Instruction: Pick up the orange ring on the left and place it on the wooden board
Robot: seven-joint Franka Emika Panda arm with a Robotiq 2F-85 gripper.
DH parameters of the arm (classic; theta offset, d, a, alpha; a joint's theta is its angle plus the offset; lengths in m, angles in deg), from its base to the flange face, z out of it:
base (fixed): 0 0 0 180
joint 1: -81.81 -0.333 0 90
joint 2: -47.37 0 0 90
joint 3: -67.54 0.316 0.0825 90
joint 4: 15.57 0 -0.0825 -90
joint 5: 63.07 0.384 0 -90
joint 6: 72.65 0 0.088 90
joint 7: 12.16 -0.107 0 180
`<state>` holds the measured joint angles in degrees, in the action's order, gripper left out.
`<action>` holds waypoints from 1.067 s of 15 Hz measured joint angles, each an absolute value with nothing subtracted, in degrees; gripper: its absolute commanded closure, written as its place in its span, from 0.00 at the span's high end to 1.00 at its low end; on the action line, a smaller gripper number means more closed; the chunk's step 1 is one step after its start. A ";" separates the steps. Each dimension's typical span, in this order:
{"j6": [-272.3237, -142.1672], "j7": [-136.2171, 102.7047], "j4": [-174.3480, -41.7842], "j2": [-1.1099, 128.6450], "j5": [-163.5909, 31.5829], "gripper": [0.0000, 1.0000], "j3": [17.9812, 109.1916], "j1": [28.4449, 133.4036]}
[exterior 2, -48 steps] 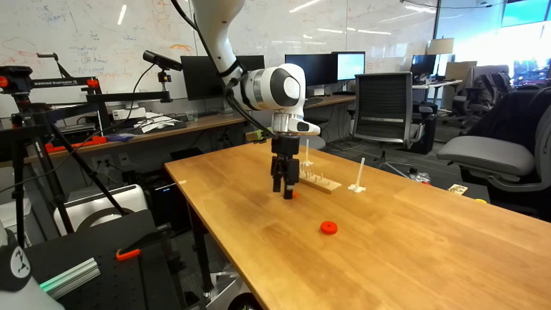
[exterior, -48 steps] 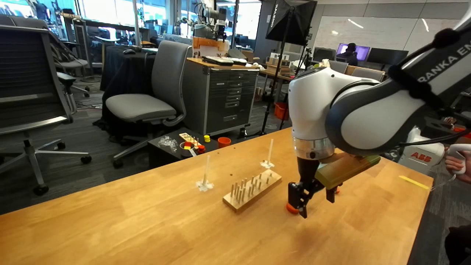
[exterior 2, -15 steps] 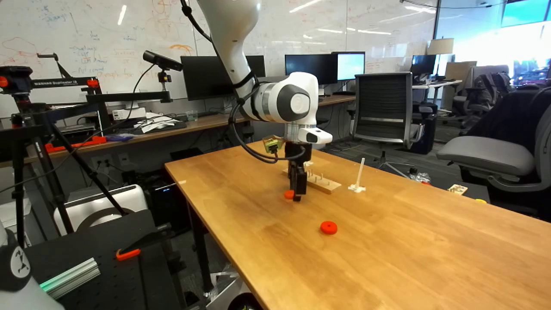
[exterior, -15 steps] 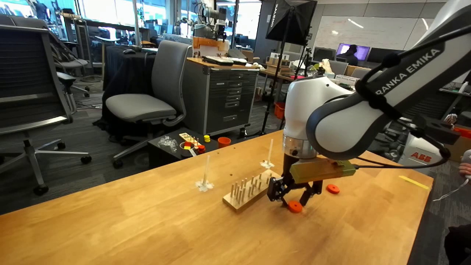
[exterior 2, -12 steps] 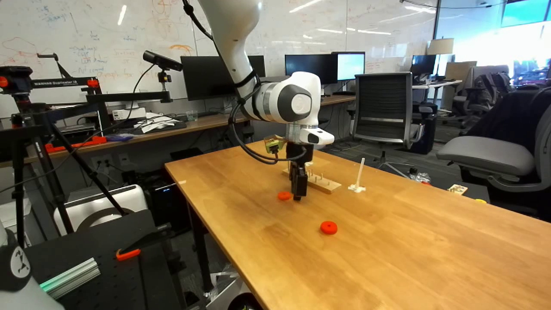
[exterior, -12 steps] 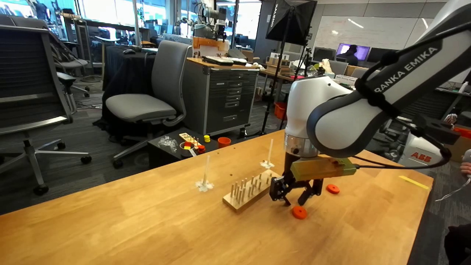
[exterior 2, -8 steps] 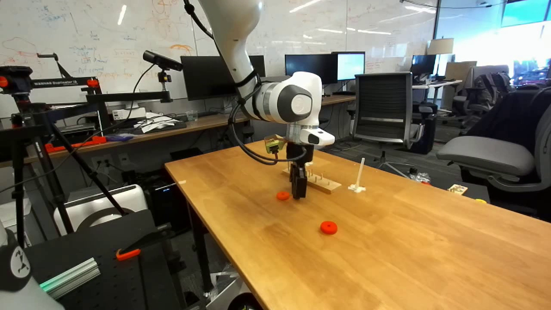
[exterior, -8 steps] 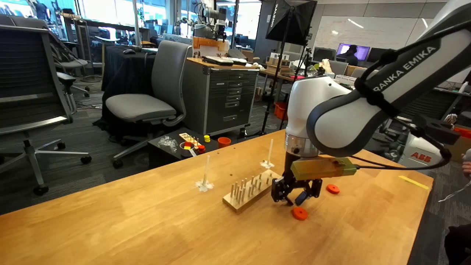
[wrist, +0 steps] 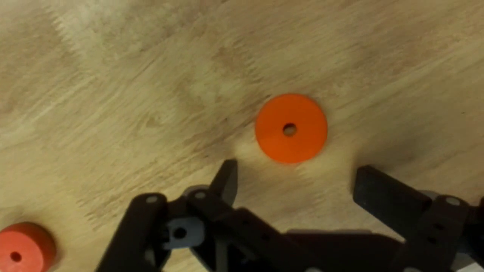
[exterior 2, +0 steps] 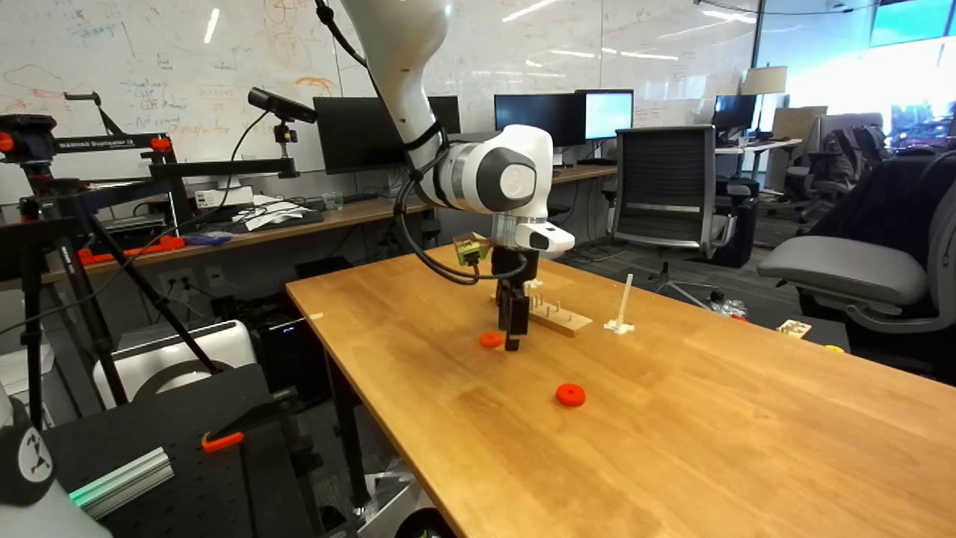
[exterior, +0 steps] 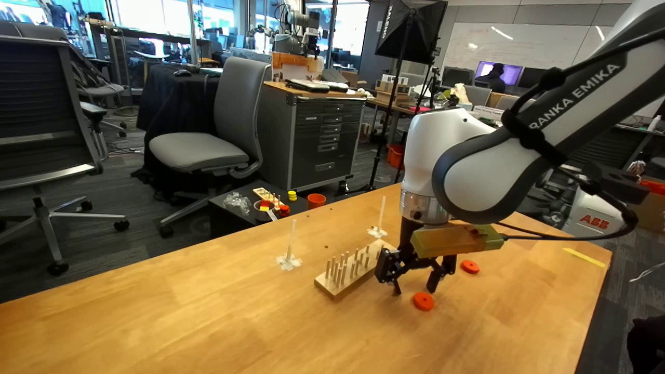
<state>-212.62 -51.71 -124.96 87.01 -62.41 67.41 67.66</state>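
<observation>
A flat orange ring [exterior: 423,301] with a small centre hole lies on the table beside my fingertips; it shows in both exterior views [exterior 2: 491,339]. In the wrist view the orange ring [wrist: 290,129] lies just beyond the fingertips, apart from both. My gripper [wrist: 296,168] is open and empty, pointing down low over the table [exterior: 414,291]. A thicker, redder ring [exterior: 470,267] lies farther off; it also shows in an exterior view [exterior 2: 570,395] and at the wrist view's lower left corner [wrist: 26,247]. The wooden board [exterior: 332,288] with several pegs is beside the gripper, partly hidden by it [exterior 2: 567,325].
Two thin upright sticks, a nearer one [exterior: 292,241] and a farther one [exterior: 382,215], are taped to the table behind the board. A cable [exterior: 540,237] runs from the wrist camera. A low black side table [exterior: 223,218] holds small parts beyond the table edge.
The wrist has turned since 3.2 s ago. The orange ring slid out from the fingers, away from the board. The fingers closed partway without it, then opened again.
</observation>
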 measured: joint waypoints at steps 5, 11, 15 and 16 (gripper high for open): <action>-212.50 -51.58 -126.36 85.96 -62.41 1.00 67.87 66.76; -212.44 -51.58 -128.64 84.28 -62.41 1.00 67.89 65.15; -212.44 -51.58 -129.35 83.88 -62.41 1.00 67.87 65.12; -212.44 -51.58 -129.39 83.86 -62.41 1.00 67.87 65.12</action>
<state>-212.44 -51.58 -129.39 83.86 -62.41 67.87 65.12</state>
